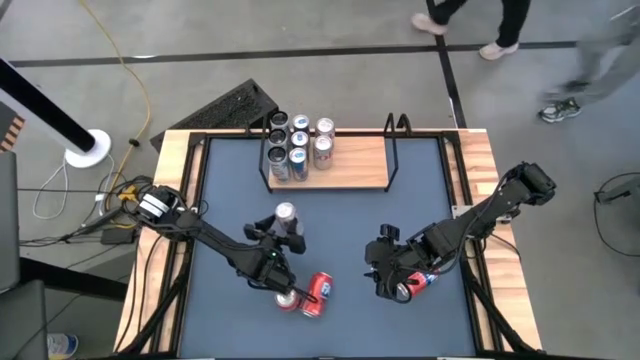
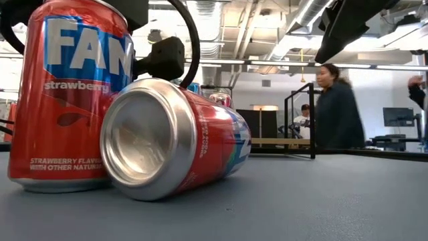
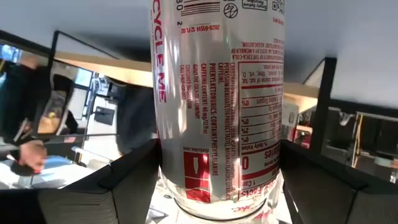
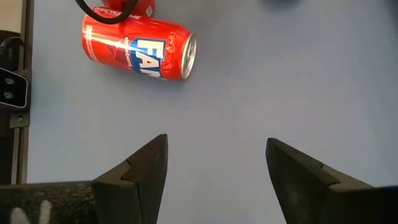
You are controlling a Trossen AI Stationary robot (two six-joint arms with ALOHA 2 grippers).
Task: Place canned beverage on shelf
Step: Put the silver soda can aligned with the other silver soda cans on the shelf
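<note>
The shelf [image 1: 350,170], a light-wood board with black rod uprights, stands at the table's far middle, with several cans [image 1: 298,145] upright on its left part. My left gripper [image 1: 281,236] is at the table's middle, part open around an upright silver can [image 1: 287,213] [image 3: 217,106]. Nearer the front, one red can [image 1: 290,298] [image 2: 67,100] stands upright and a second [image 1: 318,293] [image 4: 140,40] lies on its side. My right gripper [image 1: 386,284] [image 4: 217,180] hangs open above the table's right part with nothing between its fingers. A third red can [image 1: 416,283] shows right beside it. My left gripper has the silver can's round wall [image 3: 163,168] between its two fingers [image 3: 124,186], one on each side. The fingers come roughly level from the table's near side, across the upright can. Its bottom lies outside the wrist view, so whether it stands on the table I cannot tell.
The right half of the shelf board is bare. The table's blue mat [image 1: 350,230] has a wooden rim [image 1: 480,170]. People walk on the floor beyond the far edge [image 2: 338,107]. A black crate [image 1: 235,105] sits beyond the far left corner.
</note>
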